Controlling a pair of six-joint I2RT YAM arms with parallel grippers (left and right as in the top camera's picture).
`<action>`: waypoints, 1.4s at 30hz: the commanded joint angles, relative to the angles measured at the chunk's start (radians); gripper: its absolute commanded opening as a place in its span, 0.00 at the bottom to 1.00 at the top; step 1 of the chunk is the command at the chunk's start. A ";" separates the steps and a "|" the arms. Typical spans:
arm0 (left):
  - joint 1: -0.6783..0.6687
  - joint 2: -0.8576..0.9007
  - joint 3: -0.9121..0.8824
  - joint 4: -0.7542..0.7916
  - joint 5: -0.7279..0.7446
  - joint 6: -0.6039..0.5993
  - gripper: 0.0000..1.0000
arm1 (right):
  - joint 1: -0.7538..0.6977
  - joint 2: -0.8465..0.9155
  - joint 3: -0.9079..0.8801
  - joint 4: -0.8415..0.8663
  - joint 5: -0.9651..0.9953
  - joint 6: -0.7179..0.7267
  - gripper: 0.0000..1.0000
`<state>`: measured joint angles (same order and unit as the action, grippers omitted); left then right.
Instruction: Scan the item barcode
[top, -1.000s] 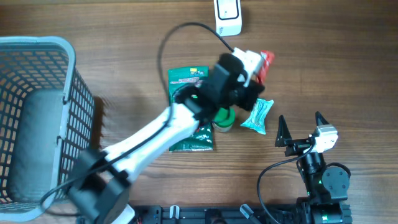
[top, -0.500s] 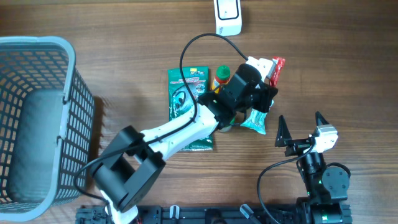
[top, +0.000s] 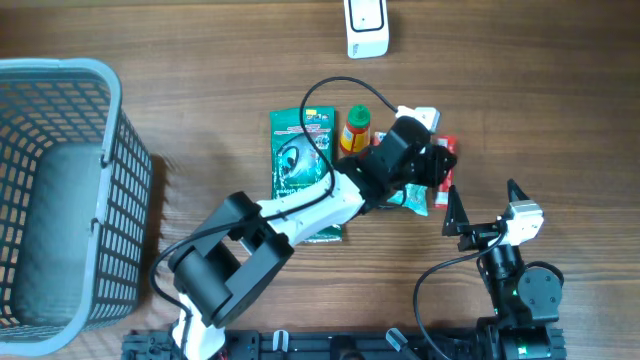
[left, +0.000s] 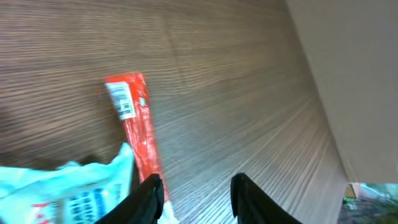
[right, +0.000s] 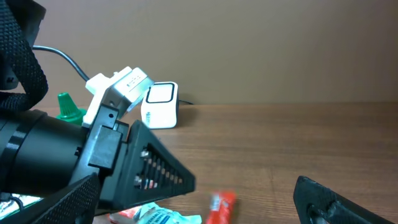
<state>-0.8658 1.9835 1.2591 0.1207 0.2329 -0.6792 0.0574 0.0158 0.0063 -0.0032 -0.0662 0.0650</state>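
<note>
Left gripper (left: 196, 190): fingers parted, bare table between them, nothing held. Red packet (left: 135, 127) flat on table, near end at one fingertip, contact unclear. Barcode label on its far end, face up. Teal packet (left: 68, 186) just outside same finger, touching red packet. Right gripper (top: 487, 203): fingers spread wide, empty, red packet just ahead of tips. Bottle (top: 356, 128) and green pouch (top: 298, 150) behind left fingers, beside arm. Scanner (top: 367, 28) well apart from red packet, far ahead of both grippers. Basket (top: 112, 130) farthest off.

Left arm (top: 300, 208) reaches over red packet (top: 446, 147), beside teal pouch (top: 414, 198).
</note>
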 joint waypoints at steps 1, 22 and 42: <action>0.037 -0.082 0.026 -0.074 -0.050 0.083 0.28 | 0.004 -0.002 -0.001 0.003 0.010 -0.010 1.00; 0.242 -1.011 0.250 -1.207 -0.867 0.323 0.04 | 0.004 -0.002 -0.001 0.003 0.010 -0.010 1.00; 0.242 -1.329 0.247 -1.805 -0.660 -0.036 1.00 | 0.004 -0.002 -0.001 0.004 0.010 -0.011 1.00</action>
<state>-0.6262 0.6518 1.5112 -1.6836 -0.4358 -0.6949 0.0574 0.0177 0.0063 -0.0029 -0.0662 0.0650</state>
